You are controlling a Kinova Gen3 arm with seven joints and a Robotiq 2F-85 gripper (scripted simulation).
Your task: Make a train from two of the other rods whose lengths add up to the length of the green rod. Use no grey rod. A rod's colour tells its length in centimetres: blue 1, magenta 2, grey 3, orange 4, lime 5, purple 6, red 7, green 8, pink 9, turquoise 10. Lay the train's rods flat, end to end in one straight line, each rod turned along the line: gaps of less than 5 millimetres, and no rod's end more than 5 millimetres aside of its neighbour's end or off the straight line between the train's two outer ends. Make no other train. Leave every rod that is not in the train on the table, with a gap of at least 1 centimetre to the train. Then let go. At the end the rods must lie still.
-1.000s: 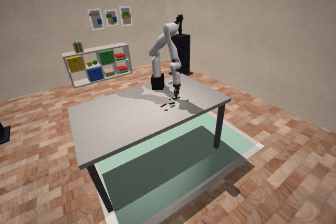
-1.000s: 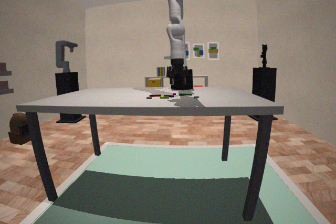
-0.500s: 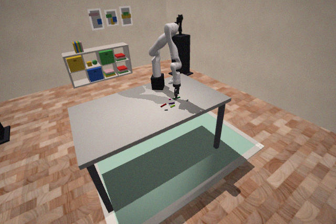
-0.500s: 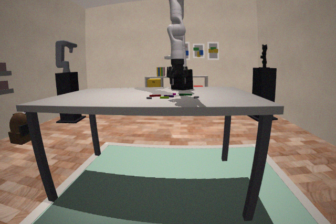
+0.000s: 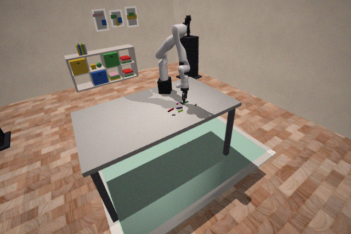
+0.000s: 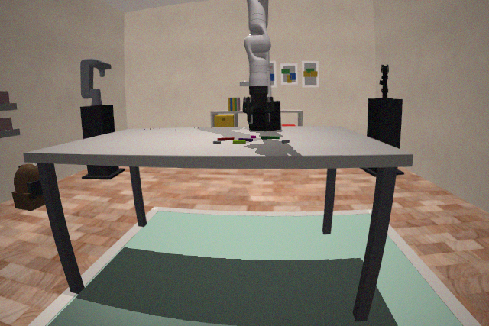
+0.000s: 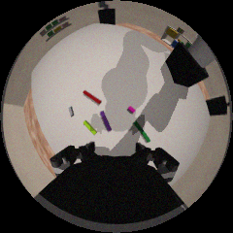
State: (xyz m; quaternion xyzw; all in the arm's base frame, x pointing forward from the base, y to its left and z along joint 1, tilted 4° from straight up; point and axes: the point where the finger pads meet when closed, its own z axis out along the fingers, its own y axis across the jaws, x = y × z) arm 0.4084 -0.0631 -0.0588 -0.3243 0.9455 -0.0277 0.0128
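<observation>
In the wrist view a green rod (image 7: 142,131) lies at the right, a small magenta rod (image 7: 131,110) beyond it, a purple rod (image 7: 105,120) in the middle, a lime rod (image 7: 89,127) to its left, a red rod (image 7: 91,97) farther off, and a small grey rod (image 7: 71,111) at the far left. All lie flat and apart from each other. My gripper (image 7: 115,147) is open and empty, hovering just above the table near the purple and green rods. In the top view the gripper (image 5: 183,100) hangs over the rod cluster, by the green rod.
Another grey rod (image 5: 195,104) lies to the right of the cluster, also seen in the exterior view (image 6: 285,141). The arm's black base (image 5: 164,85) stands on the table behind the rods. The table's near edge (image 5: 215,117) is not far from the rods.
</observation>
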